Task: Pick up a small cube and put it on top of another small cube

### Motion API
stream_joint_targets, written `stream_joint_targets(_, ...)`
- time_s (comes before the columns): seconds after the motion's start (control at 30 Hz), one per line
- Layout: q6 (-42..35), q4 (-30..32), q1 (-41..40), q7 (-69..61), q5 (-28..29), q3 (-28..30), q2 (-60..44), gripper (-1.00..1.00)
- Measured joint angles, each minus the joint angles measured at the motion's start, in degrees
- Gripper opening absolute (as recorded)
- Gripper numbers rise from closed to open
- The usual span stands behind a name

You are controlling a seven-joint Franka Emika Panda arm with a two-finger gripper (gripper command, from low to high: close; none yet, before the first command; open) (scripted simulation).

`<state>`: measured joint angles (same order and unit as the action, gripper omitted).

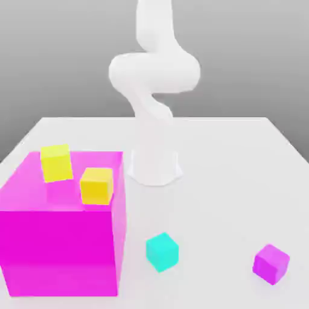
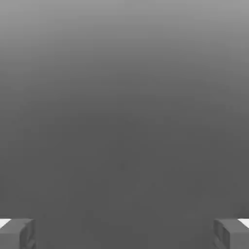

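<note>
A small cyan cube rests on the white table near the front middle. Toward the exterior view's right, near the front edge, sits a small purple cube. Two small yellow cubes lie on the top face of a big magenta block at the exterior view's left. My gripper is open: its two grey fingertips stand far apart with nothing between them, facing plain grey background.
The white arm rises from its base at the middle back of the table and bends up past the frame's top. The big magenta block is a tall obstacle on the exterior view's left.
</note>
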<state>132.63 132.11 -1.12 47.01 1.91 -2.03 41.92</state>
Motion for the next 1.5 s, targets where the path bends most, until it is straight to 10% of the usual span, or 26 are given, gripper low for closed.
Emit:
stream_joint_targets(0.6,21.19,19.31,-9.39,39.68,5.13,-11.98,-36.76,0.0)
stream_joint_targets(0.83,29.9,28.23,-10.54,56.93,0.84,-11.55,-44.08,0.0)
stream_joint_targets(1.07,40.98,26.66,-3.76,65.53,8.64,-2.94,-56.88,0.0)
stream_joint_targets(1.1,41.87,26.47,-2.92,65.85,9.05,-2.0,-57.96,-1.0)
stream_joint_targets(1.5,34.48,28.24,-6.33,60.94,2.37,-7.04,-48.62,-1.0)
